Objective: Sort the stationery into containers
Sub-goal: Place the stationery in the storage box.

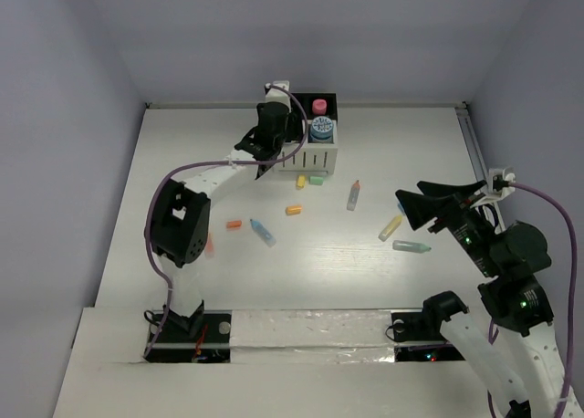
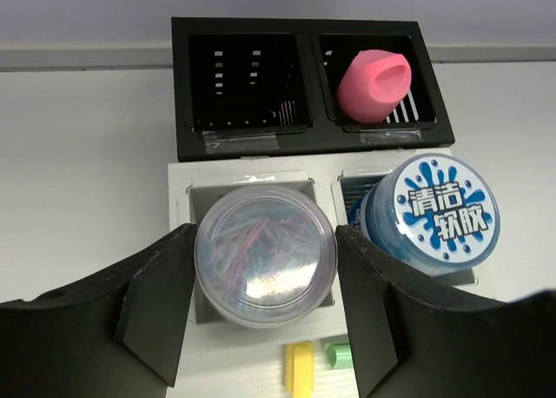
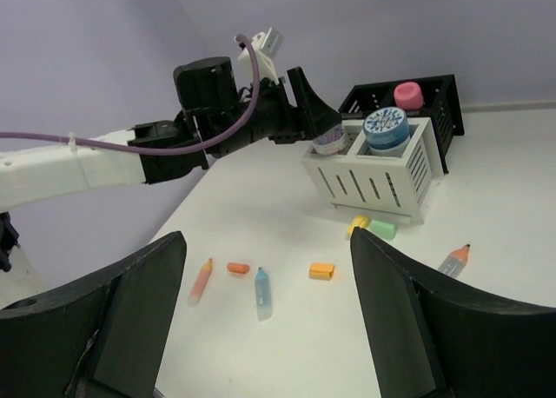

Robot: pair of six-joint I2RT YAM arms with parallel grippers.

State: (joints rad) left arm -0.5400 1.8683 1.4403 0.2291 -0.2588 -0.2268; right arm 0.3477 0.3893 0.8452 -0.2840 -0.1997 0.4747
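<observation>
Base and lower wall of the clear tub (image 2: 265, 268) hidden under its own lid and the compartment rim; cannot tell resting on the floor from hanging just above it. Buried under the left wrist in the top view, only a sliver behind a black finger in the right wrist view. Round, see-through, packed with thin blue and pink strands too blurred to name. Lid up towards the wrist camera, axis near upright, any lean too slight to judge. Set in the white compartment at 9 o'clock of the organiser (image 2: 178, 198), just beside the blue-white lidded tub at 3 o'clock, with a pink piece (image 2: 373, 83) in the black bin at 1 o'clock. Clamped from 9 and 3 o'clock by the left gripper (image 2: 265, 242), pads (image 2: 156, 315) against the wall. Organiser at 12 o'clock on the table (image 1: 182, 162). Towards 6 o'clock of it: yellow stub (image 1: 300, 182) and green stub (image 1: 318, 180) just beside the white wall, orange stub (image 1: 293, 210), blue tube (image 1: 263, 233), pencil-tipped tube (image 1: 353, 195) lying roughly 12 to 6, yellow pen (image 1: 391, 227), clear tube (image 1: 411, 246) lying 9 to 3, pink-orange tube (image 3: 201, 281) at 8 o'clock. At 4 o'clock the right gripper (image 3: 267, 237), spread wide, holding nothing
</observation>
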